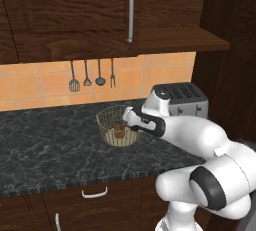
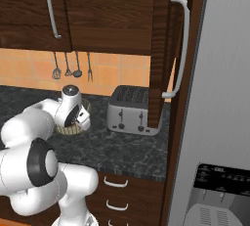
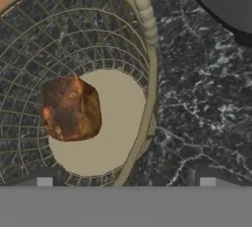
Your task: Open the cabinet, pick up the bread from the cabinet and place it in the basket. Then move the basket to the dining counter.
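The bread [image 3: 70, 108] lies on the beige floor of the basket [image 3: 147, 49], off to one side of it, nothing touching it. The basket [image 1: 107, 117] stands on the black speckled counter [image 1: 45, 145], near the toaster [image 1: 182, 97]. The gripper [image 1: 134, 124] hangs at the basket's rim on the toaster side; its fingers [image 3: 44, 182] straddle the rim wire, spread wide and pinching nothing. Overhead, the cabinet [image 2: 163, 49] has its right door swung open.

A silver toaster [image 2: 129, 111] stands on black granite counter [image 1: 45, 145]; utensils [image 1: 92, 75] hang on orange tiles.
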### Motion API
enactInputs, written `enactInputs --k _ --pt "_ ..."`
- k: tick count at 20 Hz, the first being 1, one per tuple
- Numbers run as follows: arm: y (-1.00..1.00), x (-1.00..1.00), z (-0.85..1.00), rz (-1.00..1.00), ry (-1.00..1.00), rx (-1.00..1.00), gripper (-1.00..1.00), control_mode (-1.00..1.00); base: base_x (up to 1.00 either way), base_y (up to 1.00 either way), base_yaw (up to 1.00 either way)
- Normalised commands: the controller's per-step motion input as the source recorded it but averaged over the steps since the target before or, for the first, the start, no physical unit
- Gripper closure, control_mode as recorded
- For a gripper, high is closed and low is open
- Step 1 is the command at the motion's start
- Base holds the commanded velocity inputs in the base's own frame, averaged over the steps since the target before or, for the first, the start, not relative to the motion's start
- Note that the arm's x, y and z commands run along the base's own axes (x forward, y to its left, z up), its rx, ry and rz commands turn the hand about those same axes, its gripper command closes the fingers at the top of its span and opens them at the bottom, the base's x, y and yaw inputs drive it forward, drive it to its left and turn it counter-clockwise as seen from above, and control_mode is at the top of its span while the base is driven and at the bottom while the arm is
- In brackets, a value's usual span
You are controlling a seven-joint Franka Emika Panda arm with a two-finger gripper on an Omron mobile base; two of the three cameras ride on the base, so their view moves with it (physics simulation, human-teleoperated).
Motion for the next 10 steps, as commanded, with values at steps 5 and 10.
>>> enactInputs --k 5,10 --pt "0.09 0.15 -0.24 0.0 0.0 0.0 -1.0 -1.0 0.0 0.0 0.0" --pt "0.06 0.22 -0.18 0.0 0.0 0.0 -1.0 -1.0 0.0 0.0 0.0"
